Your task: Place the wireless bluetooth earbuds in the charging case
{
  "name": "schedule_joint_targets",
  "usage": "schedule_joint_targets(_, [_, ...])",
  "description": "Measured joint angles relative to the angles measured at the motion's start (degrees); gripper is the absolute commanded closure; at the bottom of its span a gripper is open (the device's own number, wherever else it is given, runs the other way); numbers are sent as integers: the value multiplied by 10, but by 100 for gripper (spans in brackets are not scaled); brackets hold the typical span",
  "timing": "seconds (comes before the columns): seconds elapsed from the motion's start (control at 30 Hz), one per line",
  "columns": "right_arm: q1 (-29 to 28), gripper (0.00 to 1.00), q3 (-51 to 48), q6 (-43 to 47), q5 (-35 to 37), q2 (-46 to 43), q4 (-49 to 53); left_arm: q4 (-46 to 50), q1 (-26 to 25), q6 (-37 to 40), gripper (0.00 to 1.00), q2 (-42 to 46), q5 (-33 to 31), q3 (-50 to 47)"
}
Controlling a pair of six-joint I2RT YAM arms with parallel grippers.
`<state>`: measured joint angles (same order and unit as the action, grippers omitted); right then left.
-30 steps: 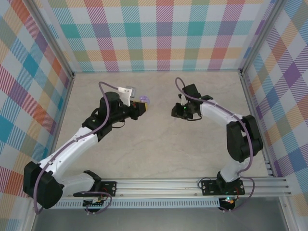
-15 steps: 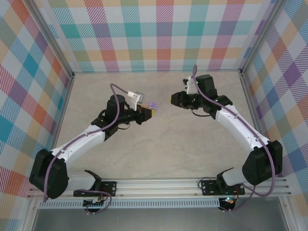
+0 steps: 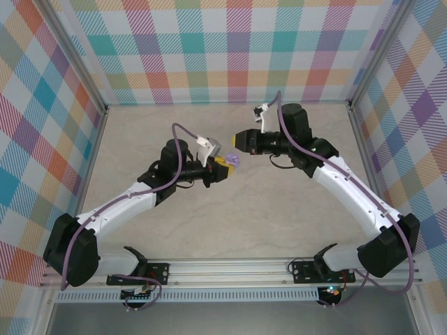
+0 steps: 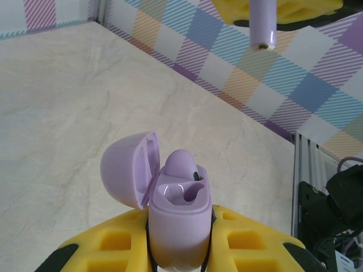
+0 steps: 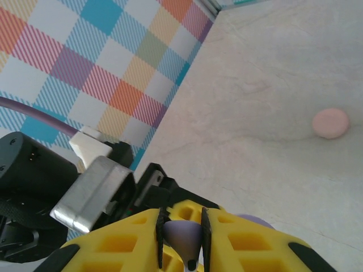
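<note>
A lilac earbud is pinched tight between the yellow fingers of the right gripper. It is held in the air near the lilac charging case, not touching it. The case is squeezed by the left gripper, and its lid is flipped open. A second lilac earbud is seated inside it. A pink disc is seen lying on the marble table.

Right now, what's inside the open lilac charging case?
One lilac earbud sits in the charging case; the socket beside it looks empty. The earbud's stem is hidden inside.
</note>
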<state>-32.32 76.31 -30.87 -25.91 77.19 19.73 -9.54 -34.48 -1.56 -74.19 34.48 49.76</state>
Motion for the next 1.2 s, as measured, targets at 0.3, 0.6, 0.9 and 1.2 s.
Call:
schedule_joint_targets(0.3, [-30, 75, 5, 24, 45, 0, 6, 7, -5, 10, 100, 2, -1, 22])
schedule_joint_targets(0.6, [-35, 75, 7, 49, 63, -9, 15, 19, -5, 9, 100, 9, -26, 27])
schedule_joint_targets(0.9, [-38, 75, 11, 69, 67, -9, 29, 20, -5, -4, 100, 9, -39, 36])
schedule_joint_targets(1.2, [-37, 75, 18, 79, 75, -9, 39, 19, -5, -6, 100, 14, -37, 49])
